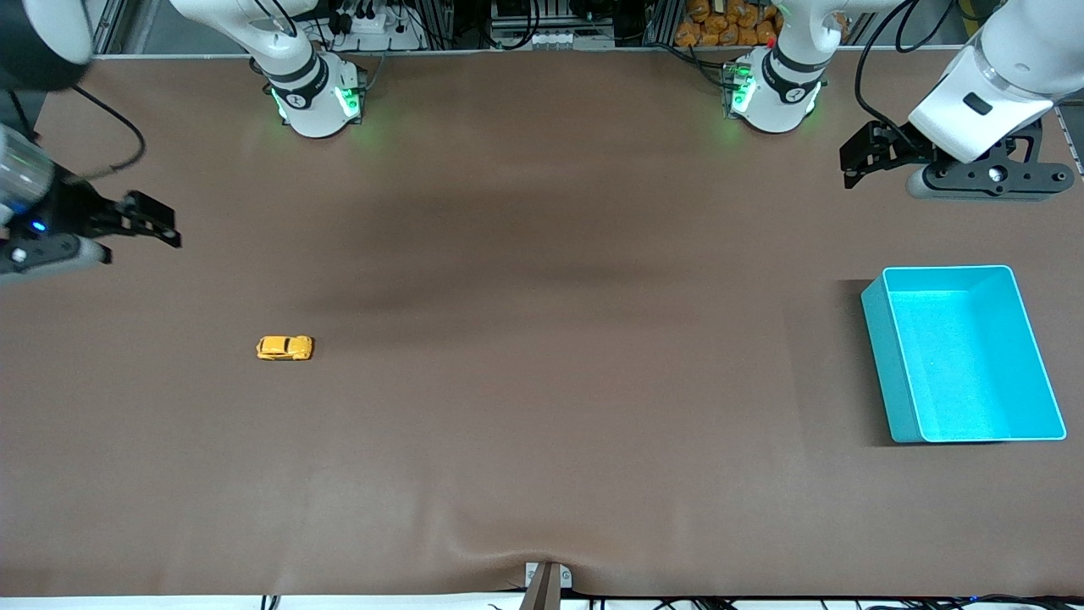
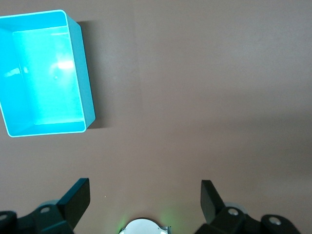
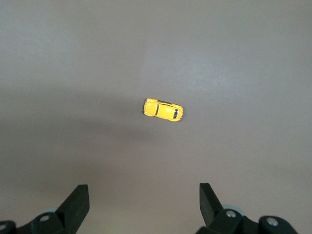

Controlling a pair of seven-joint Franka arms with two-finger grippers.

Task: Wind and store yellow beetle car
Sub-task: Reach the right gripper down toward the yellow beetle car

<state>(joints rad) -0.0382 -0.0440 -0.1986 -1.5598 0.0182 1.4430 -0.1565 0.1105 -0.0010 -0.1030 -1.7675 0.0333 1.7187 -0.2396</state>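
From the front camera, the yellow beetle car (image 1: 284,347) sits alone on the brown worktop (image 1: 542,381), toward the right arm's end and on its wheels, lying lengthwise along the worktop. The teal bin (image 1: 889,356) stands well apart from it at the left arm's end, at about the same nearness to the camera, with nothing visible inside. The right gripper (image 1: 161,224) hangs in the air over the worktop's edge at the right arm's end, holding nothing. The left gripper (image 1: 855,161) hangs over the bare worktop at the left arm's end, above the strip between its base and the bin, also holding nothing

In the left wrist view, the left gripper (image 2: 145,195) has its jaws spread wide with only bare worktop (image 2: 204,97) between them; the teal bin (image 2: 89,97) lies off to one side, not under the jaws

In the right wrist view, the right gripper (image 3: 144,195) likewise has its jaws spread wide and grips nothing. The yellow beetle car (image 3: 163,110) is seen from above, roof up, clear of both fingertips (image 3: 78,195) with worktop (image 3: 243,73) all around it
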